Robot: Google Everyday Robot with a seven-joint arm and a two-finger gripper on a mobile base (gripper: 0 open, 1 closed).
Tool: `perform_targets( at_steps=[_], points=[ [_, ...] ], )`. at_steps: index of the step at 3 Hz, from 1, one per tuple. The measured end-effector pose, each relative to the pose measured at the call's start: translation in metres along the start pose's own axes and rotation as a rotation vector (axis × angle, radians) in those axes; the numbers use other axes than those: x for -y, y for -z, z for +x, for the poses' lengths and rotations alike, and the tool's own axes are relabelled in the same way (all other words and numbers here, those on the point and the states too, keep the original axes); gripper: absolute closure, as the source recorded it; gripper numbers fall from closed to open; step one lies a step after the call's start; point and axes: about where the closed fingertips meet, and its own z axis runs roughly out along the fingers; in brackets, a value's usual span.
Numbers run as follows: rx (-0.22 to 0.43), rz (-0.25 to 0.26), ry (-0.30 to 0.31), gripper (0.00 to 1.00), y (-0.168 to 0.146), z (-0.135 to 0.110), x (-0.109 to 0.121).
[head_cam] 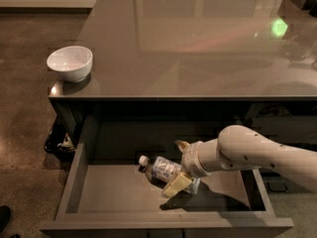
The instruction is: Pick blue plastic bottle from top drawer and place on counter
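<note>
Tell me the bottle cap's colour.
White cap, camera view; the gripper is at the blue plastic bottle in the top drawer.

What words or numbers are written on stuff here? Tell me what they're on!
No text here can be read.
Label of the blue plastic bottle, lying in the top drawer with the end effector at it: a pale pattern, too blurred to read.
White bowl: no writing shows.
Counter: no writing shows, only reflections and a green glow.

Dim; counter (pixel 198 43) glare; gripper (pixel 176 166) in shadowed top drawer (pixel 114 192)
</note>
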Motion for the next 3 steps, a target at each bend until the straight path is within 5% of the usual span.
perform_targets(
  at_steps=[1, 3],
  points=[
    [-0.007, -0.023, 0.009, 0.02, -0.0182, -0.0012, -0.0157],
    [-0.007, -0.023, 0.009, 0.47, -0.0169, -0.0025, -0.0156]
  ],
)
